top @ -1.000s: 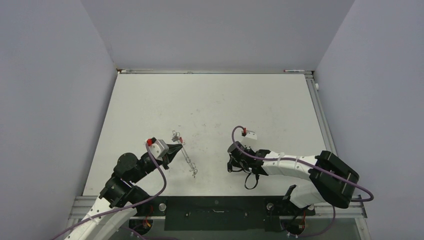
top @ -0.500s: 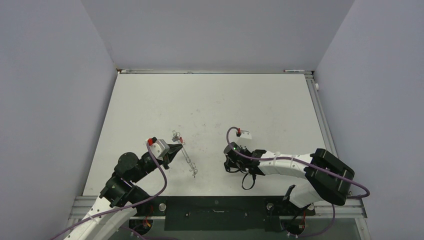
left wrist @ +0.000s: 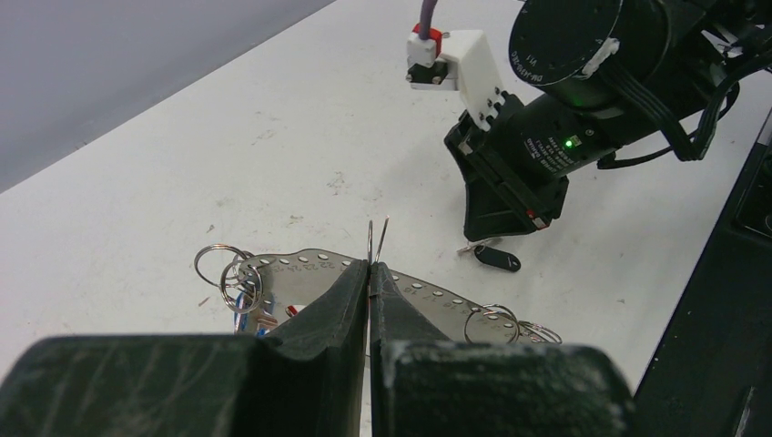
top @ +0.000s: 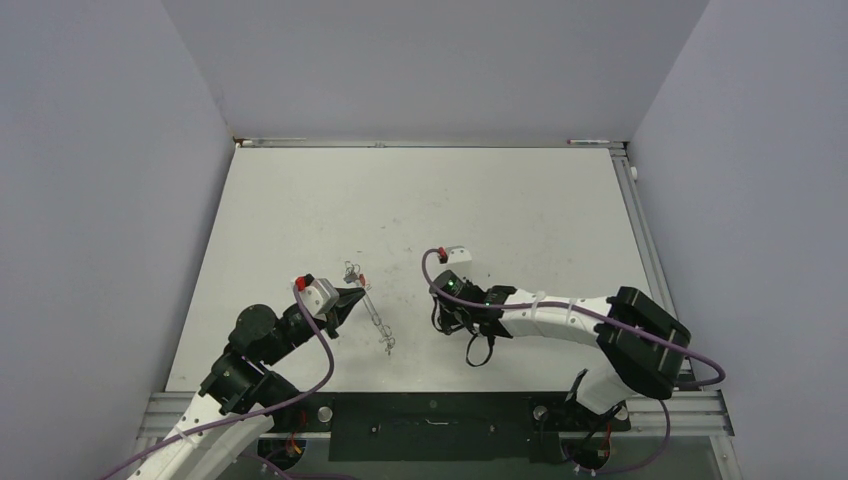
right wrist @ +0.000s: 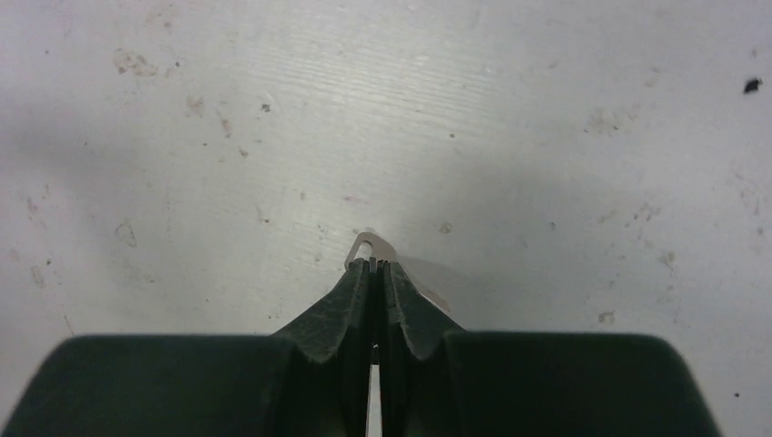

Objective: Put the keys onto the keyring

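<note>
My left gripper (left wrist: 370,265) is shut on the keyring (left wrist: 374,238), a thin silver wire whose two ends stick up past the fingertips. In the top view the keyring (top: 376,320) runs from the left gripper (top: 354,297) toward the near edge. Bits of the blue key (left wrist: 244,319) and the red key (left wrist: 291,310) show behind the left finger. My right gripper (left wrist: 487,238) stands just right of the keyring and is shut on the black key (left wrist: 498,259). In the right wrist view a silver tip (right wrist: 369,244) pokes past the shut right gripper (right wrist: 373,264).
A curved silver band with numbered holes (left wrist: 314,264) lies behind the left fingers, with small split rings at its left end (left wrist: 223,264) and right end (left wrist: 492,323). The black table edge (left wrist: 728,300) runs at the right. The right arm's cable (top: 480,345) loops near the gripper.
My right arm has moved left across the table toward the keyring, still shut on the black key. The left arm and the keyring have not moved.
</note>
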Robot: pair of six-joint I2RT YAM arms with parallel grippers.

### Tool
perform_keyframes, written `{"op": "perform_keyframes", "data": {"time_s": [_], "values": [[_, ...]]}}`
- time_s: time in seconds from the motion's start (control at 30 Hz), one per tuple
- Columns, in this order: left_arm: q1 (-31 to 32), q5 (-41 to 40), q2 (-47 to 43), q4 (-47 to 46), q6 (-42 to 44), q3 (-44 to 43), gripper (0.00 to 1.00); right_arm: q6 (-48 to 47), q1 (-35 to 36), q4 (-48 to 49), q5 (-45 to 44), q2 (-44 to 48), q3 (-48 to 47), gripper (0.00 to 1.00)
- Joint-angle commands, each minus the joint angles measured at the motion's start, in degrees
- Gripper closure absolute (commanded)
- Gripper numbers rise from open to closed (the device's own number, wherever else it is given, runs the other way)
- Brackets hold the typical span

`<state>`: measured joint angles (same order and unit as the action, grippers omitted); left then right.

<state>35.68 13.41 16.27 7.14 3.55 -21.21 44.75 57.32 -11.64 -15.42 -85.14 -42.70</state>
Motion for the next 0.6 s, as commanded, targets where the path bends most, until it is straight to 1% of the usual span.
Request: {"op": "perform_keyframes", "data": {"time_s": [0.0, 0.1, 0.23, 0.37, 0.57], "values": [[0.13, -0.91, -0.10, -2.30, 0.38, -0.94, 1.00, -13.46, 2.40, -4.46, 0.67, -4.61, -6.98, 0.95], [0.15, -0.99, 0.04, -2.28, 0.46, -0.94, 1.00, -16.77, 4.90, -6.74, -2.19, -4.69, -9.11, 0.95], [0.09, -1.07, 0.08, -2.22, 0.53, -1.02, 1.00, -19.43, 5.81, -5.17, 0.04, -0.06, -10.00, 0.95], [0.09, -1.24, -0.01, -2.13, 0.57, -0.95, 1.00, -21.68, 6.61, -6.94, 0.61, 3.52, -12.84, 0.95], [0.09, -1.24, -0.01, -2.13, 0.63, -0.96, 1.00, -22.87, 6.66, -9.01, 0.50, 4.74, -11.61, 0.95]]}}
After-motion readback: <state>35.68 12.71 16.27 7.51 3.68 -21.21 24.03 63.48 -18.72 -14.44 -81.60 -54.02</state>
